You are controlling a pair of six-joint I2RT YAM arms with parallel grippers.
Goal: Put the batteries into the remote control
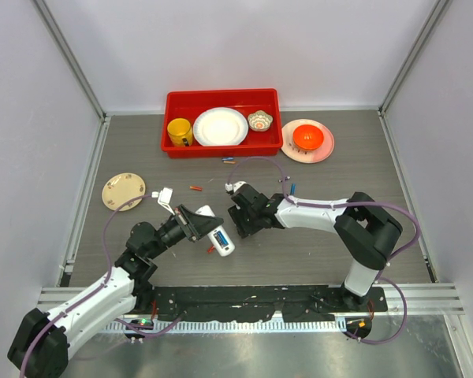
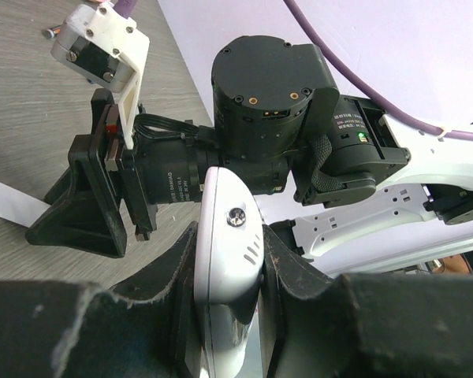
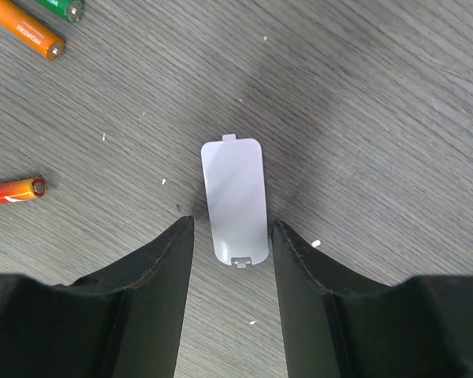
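Tabletop (image 1: pixel 331 228) centre: your left jaws are pinching the remote control (image 2: pixel 229 228) by its front and back. Your right jaws are spread, straddling the flat white cover (image 3: pixel 235 197) lying on the surface. Loose batteries (image 3: pixel 31 30) lie left of it in the wrist view: orange, green, red-orange.

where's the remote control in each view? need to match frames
Top external: the remote control is at centre, held in the left gripper.
Left wrist: bottom centre, clamped between the fingers.
Right wrist: not in it.
Shared landmark: the right gripper.
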